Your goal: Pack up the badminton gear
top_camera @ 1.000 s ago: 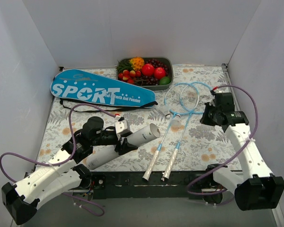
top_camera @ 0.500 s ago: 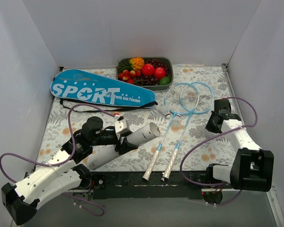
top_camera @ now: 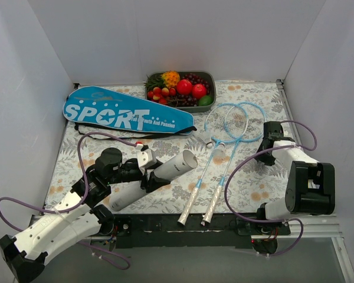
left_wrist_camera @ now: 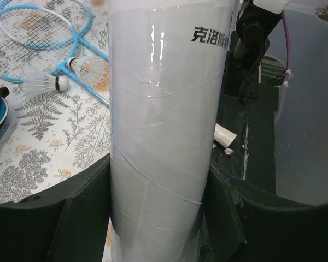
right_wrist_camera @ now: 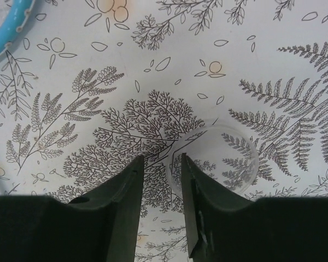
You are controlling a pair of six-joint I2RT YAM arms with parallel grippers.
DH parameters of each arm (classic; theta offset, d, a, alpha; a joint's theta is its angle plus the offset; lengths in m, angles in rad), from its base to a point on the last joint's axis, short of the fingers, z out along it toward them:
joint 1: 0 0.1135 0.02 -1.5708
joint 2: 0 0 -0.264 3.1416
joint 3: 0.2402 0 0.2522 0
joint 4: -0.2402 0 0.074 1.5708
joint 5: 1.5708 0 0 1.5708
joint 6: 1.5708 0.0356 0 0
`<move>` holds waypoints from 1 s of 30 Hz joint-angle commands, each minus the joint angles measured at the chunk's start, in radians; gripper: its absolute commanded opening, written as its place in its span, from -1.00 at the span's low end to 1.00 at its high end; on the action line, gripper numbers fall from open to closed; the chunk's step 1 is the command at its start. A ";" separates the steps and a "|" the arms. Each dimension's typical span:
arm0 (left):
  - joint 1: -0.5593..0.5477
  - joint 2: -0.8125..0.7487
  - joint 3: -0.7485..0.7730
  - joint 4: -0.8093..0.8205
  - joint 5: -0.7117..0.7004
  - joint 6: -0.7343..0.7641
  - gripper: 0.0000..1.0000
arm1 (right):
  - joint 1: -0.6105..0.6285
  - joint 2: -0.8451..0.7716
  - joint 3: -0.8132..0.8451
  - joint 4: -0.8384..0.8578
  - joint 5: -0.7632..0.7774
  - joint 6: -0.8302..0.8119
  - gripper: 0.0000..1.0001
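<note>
My left gripper is shut on the white shuttlecock tube, which it holds slanted above the table's front left. In the left wrist view the tube fills the space between both fingers. Two light-blue rackets lie side by side right of it, with two shuttlecocks by their throats. The blue SPORT bag lies at the back left. My right gripper points down at the table right of the rackets. Its jaws stand narrowly open over the left rim of a clear round lid.
A grey tray of colourful fruit stands at the back centre. White walls close in the table on three sides. The bag's black strap lies along its near edge. The black rail runs along the front edge.
The right arm has folded back and its gripper has come down close to the table right of the rackets. The left arm has shifted slightly, still holding the tube.
</note>
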 commanded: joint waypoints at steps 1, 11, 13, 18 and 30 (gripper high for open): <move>-0.001 -0.016 -0.001 0.015 -0.006 -0.003 -0.58 | -0.003 -0.076 0.068 -0.013 0.010 -0.001 -0.04; -0.001 -0.021 -0.003 0.012 0.000 0.000 -0.57 | 0.095 -0.067 0.402 -0.197 -0.214 -0.070 0.13; -0.001 -0.019 0.000 0.010 -0.001 -0.001 -0.57 | 0.138 -0.038 0.432 -0.202 -0.275 -0.081 0.14; -0.001 -0.018 0.010 -0.007 -0.003 -0.001 -0.58 | 0.319 0.055 0.513 -0.228 -0.363 -0.214 0.13; -0.001 -0.033 -0.006 -0.003 0.011 -0.003 -0.58 | 0.498 -0.076 0.363 -0.162 -0.264 -0.487 0.22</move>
